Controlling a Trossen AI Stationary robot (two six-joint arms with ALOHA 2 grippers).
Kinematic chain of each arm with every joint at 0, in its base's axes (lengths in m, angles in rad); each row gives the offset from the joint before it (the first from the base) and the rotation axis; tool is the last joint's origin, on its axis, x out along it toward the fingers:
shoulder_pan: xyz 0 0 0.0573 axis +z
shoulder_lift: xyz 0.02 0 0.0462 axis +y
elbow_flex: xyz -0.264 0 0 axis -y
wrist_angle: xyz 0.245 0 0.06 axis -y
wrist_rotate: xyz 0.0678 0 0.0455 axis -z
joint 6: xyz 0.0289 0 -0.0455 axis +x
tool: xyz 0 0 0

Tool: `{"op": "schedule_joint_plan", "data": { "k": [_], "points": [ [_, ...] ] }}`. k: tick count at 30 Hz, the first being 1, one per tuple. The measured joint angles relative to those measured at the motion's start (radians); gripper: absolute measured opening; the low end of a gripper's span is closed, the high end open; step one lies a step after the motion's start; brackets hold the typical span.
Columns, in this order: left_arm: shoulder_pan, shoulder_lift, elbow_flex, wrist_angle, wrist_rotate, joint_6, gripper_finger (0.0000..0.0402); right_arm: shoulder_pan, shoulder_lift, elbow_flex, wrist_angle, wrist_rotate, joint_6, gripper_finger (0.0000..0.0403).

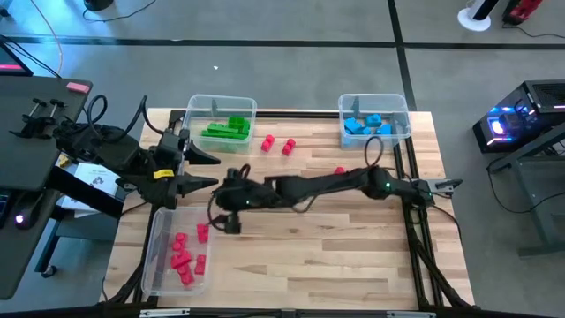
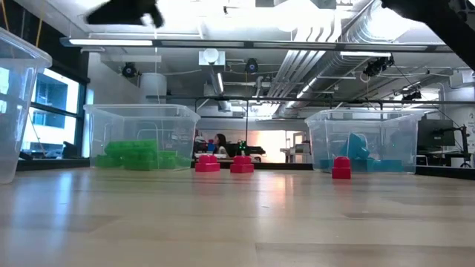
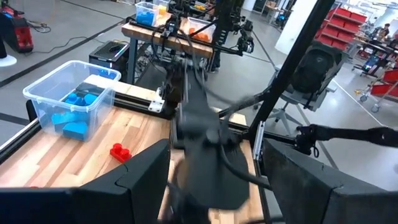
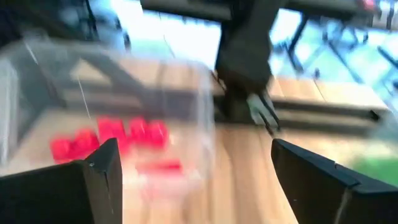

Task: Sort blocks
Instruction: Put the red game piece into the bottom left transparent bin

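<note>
Three clear bins stand on the wooden table (image 1: 309,247), and the nearest of them, the bin of red blocks (image 1: 157,265), serves as landmark. It sits at the table's near left corner with a handful of red blocks (image 1: 187,258) lying in it. Just beyond its far right corner the right gripper (image 1: 228,212) hangs above the wood, its arm stretched across from the table's right side; its fingers (image 4: 93,177) are spread wide with nothing between them, and they face the red bin. Just past the red bin's far edge the left gripper (image 1: 207,170) waits over the table's left side, its fingers (image 3: 140,177) also wide apart and empty. Farther from the red bin, two loose red blocks (image 1: 277,145) lie close together on the wood, and a third loose red block (image 1: 340,171) lies to their right. At the far edge stand the bin of green blocks (image 1: 196,109) and, farthest from the red bin, the bin of blue blocks (image 1: 346,104).
</note>
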Motion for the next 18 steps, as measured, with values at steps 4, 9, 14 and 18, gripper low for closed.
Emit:
{"op": "schedule_joint_plan", "data": {
  "k": [4, 9, 14, 18],
  "points": [
    [0.0, 0.0, 0.0, 0.001, 0.0, 0.034, 0.0243, -0.031, -0.074, 0.0, -0.296, 0.011, -0.002, 0.0284],
    [0.0, 0.0, 0.0, 0.003, -0.025, 0.058, 0.0243, -0.066, -0.108, -0.001, -0.684, 0.02, 0.016, 0.0284],
    [0.0, 0.0, 0.0, 0.003, -0.054, 0.078, 0.0243, -0.078, -0.116, -0.086, -1.069, 0.094, 0.099, 0.0284],
    [0.0, 0.001, 0.0, 0.002, -0.055, 0.103, 0.0243, -0.072, -0.23, -0.371, -1.056, 0.098, 0.187, 0.0284]
  ]
}}
